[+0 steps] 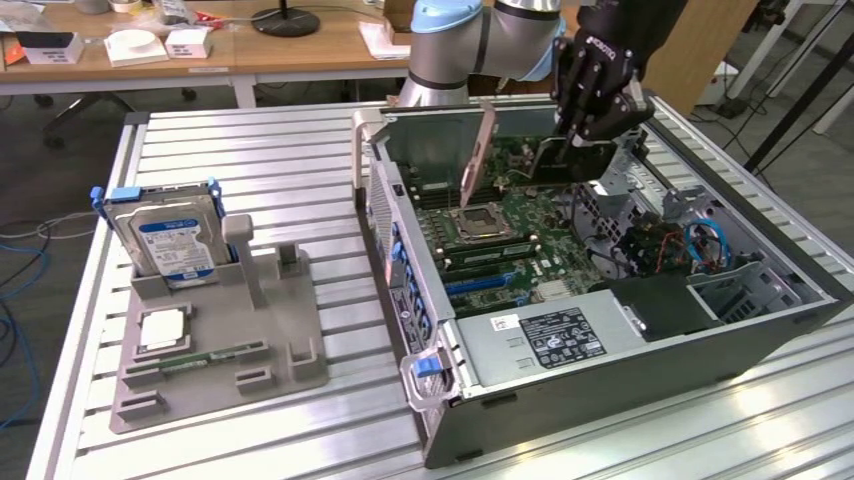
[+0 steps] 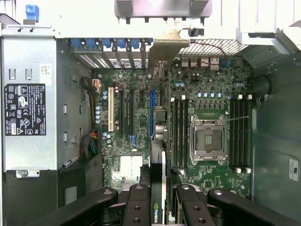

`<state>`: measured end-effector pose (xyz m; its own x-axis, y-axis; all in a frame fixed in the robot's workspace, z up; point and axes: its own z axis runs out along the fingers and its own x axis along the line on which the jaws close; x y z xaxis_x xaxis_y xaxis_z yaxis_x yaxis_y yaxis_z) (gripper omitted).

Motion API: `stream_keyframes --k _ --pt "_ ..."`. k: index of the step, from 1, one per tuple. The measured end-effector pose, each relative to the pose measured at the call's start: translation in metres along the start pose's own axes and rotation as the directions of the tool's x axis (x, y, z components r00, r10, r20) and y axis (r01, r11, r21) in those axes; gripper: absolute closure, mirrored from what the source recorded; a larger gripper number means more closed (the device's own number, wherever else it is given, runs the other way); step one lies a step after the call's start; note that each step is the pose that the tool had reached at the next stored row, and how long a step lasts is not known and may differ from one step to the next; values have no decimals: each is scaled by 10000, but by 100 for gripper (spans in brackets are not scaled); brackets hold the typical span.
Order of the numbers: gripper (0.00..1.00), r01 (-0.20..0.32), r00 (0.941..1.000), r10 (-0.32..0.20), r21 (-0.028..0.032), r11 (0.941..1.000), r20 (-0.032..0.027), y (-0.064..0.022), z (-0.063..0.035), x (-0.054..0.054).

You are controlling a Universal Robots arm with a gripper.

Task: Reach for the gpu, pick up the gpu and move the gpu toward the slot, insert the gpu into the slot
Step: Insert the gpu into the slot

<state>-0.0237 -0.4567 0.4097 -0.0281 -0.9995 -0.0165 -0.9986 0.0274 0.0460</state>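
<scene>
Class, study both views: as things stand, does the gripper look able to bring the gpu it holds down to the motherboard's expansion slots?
Probably yes: the gripper holds the gpu edge-down over the open case, with nothing visible between card and motherboard.

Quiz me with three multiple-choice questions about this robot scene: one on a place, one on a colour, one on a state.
1. Where is the claw?
A. Over the open computer case
B. Over the grey holder
C. Over the wooden desk

2. What colour is the hard drive label?
A. Red
B. Blue
C. Yellow

3. What is the claw doing?
A. Hanging empty
B. Gripping the gpu
C. Holding the hard drive

Answers:
1. A: the exterior view shows it above the motherboard inside the case.
2. B: the drive standing in the holder carries a blue label.
3. B: the wrist view shows the card's edge clamped between the fingers.
</scene>
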Motion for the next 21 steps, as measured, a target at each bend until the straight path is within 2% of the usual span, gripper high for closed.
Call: stream_keyframes --k 12,21 --pt "74 0 10000 0 11 10000 1 -2 40 1" --pt "74 1 10000 -1 49 10000 1 -4 78 1"
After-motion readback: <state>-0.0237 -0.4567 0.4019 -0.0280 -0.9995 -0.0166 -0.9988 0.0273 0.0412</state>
